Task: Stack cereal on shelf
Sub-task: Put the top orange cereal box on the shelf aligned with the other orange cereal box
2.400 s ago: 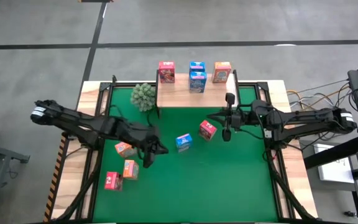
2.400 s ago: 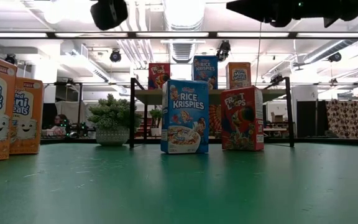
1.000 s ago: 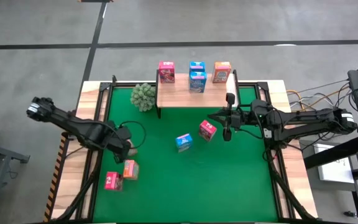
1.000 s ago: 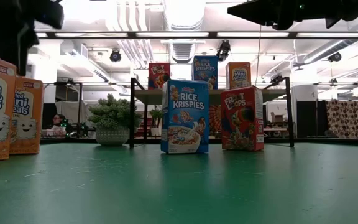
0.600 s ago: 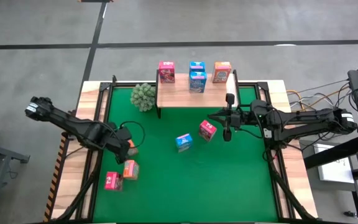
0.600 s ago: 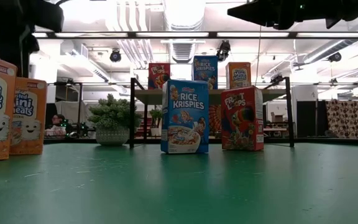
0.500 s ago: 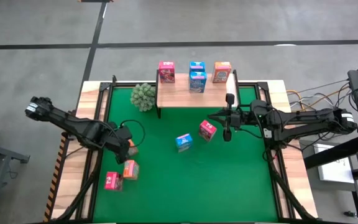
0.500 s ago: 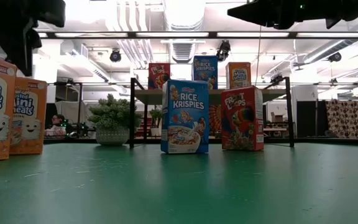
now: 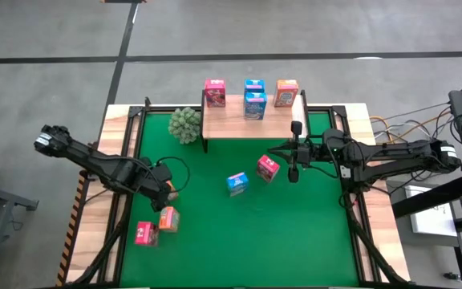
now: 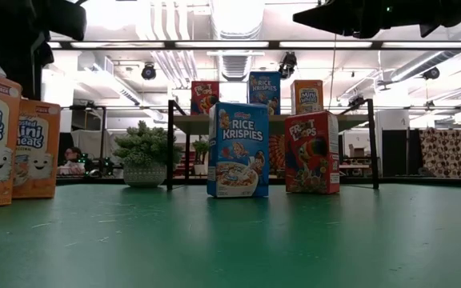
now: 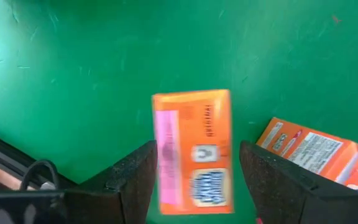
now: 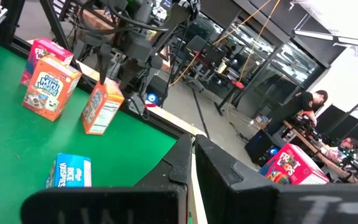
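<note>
Orange cereal box (image 11: 192, 151) stood upright on the green mat (image 9: 295, 233), left side of the surface, top face showing in the left wrist view. Left claw (image 9: 164, 191) hung directly over it, fingers partly open, one either side of the box top. No contact visible; box not held. A second orange box (image 9: 168, 218) stood just beside it, nearer the front edge, and a pink-red box (image 9: 144, 234) beyond that, near the front-left corner.

Mid-mat: a blue box (image 9: 237, 184) and a pink-red box (image 9: 267, 168) stood close together, in front of the shelf (image 9: 231, 126). On the shelf: a pink-red box (image 9: 214, 92), two blue boxes (image 9: 254, 99) one before the other, and an orange box (image 9: 286, 93), all along the far edge. Four shelved, five on the mat.

Right claw (image 9: 293, 172) waited above the mat just right of the mid-mat pink-red box, fingers closed together, empty. Green plant ball (image 9: 185, 124) sat by the shelf's left leg.

Judgement: step in hand was the approach to grasp the orange box on the left. Task roughly halfway. Next move would call for lowering the left claw so the fingers bracket the box's broad faces, closing, then lifting clear of the neighbouring orange box before carrying toward the shelf. Free board lay mostly at the front; placement would need to avoid knocking the row already there.
</note>
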Motion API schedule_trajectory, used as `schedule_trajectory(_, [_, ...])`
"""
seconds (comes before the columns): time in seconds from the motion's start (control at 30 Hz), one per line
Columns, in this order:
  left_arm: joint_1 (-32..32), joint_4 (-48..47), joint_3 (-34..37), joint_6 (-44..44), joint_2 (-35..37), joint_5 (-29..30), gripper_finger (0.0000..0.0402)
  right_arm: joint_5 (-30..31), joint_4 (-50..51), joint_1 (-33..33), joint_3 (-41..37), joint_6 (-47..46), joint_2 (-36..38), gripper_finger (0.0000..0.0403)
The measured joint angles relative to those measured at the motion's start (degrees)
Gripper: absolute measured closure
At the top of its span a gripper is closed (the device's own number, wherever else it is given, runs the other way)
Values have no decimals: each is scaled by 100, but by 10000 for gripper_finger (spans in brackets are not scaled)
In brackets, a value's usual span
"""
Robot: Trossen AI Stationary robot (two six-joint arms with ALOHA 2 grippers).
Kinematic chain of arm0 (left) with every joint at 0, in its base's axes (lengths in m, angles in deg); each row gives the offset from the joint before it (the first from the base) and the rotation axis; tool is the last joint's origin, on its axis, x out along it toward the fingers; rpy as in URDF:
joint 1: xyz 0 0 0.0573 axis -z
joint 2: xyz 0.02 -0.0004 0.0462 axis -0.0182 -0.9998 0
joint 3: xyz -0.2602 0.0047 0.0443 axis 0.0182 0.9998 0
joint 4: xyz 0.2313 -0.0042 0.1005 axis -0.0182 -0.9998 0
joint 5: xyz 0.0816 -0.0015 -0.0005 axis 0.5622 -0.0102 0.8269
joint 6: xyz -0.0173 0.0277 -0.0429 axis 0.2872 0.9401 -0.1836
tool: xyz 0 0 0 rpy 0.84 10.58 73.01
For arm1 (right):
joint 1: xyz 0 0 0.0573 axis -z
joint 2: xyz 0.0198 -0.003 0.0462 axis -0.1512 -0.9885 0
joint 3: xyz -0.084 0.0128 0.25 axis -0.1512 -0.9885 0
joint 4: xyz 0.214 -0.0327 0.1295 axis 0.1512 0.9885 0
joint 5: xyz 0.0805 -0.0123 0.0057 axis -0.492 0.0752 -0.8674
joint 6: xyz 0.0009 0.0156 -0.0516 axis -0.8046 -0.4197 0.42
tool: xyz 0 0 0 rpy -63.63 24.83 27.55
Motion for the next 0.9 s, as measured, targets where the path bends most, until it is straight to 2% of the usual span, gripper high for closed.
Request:
schedule_trajectory(0.4, [2,144,269,-139,2,89,190,2,11,0,0,-1,0,390])
schedule_trajectory(0.67, [11,144,127,-200,0,62,189,4,11,0,0,-3,0,390])
schedule_trajectory(0.9, [11,76,55,-433,-7,-93,156,7,15,0,0,-52,0,390])
